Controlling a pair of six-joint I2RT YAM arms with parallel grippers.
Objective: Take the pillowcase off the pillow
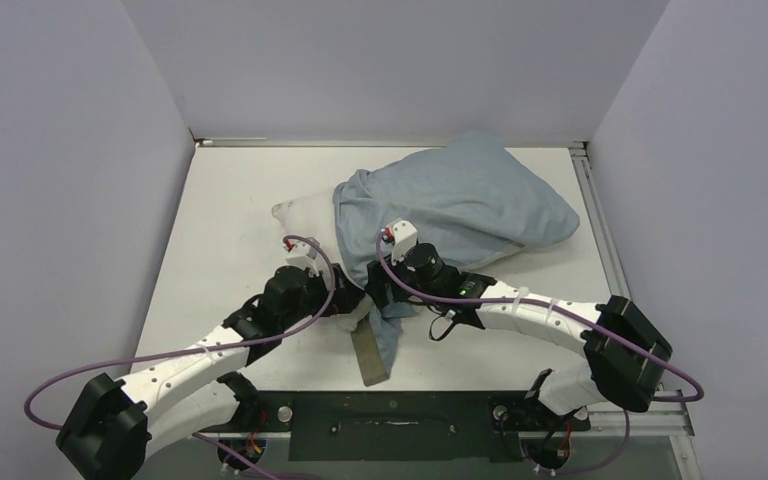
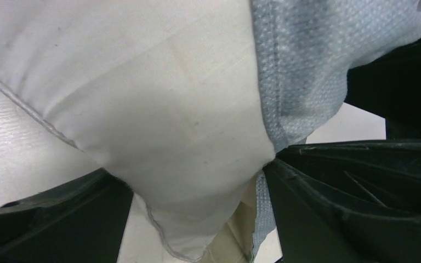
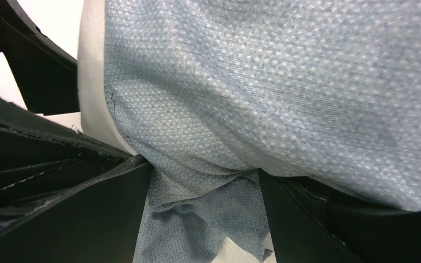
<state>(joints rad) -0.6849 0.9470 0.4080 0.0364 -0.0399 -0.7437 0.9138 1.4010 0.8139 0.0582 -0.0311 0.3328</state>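
At the near-left end of the bundle, close in front of the arm bases, both tools meet the open mouth of the pillowcase (image 1: 460, 195), and the next move turns on that relation. The pillow (image 1: 300, 215) lies on the table (image 1: 220, 190) with its long axis running from that near-left mouth, where a bare off-white corner pokes out, to the far right. There the closed end of the blue cloth sits well beyond either wrist. By my judgement the two must part along that axis: the pillow drawn out toward the near left, or the cloth peeled back toward the far right.

The left gripper (image 2: 194, 175) has its jaws spread wide and straddles the exposed white corner. The blue hem lies against the finger at the right of its wrist view, and it is clamped on nothing that I can see. The right gripper (image 3: 203, 172) sits just beside it, jaws either side of a gathered fold of blue cloth that touches both fingers. Whether they already pinch it or merely bracket it I cannot tell.

A loose part of the pillowcase, its tan inside showing, trails toward the near table edge beneath them. The left arm looks better placed to hold the pillow, and the right to draw the cloth.
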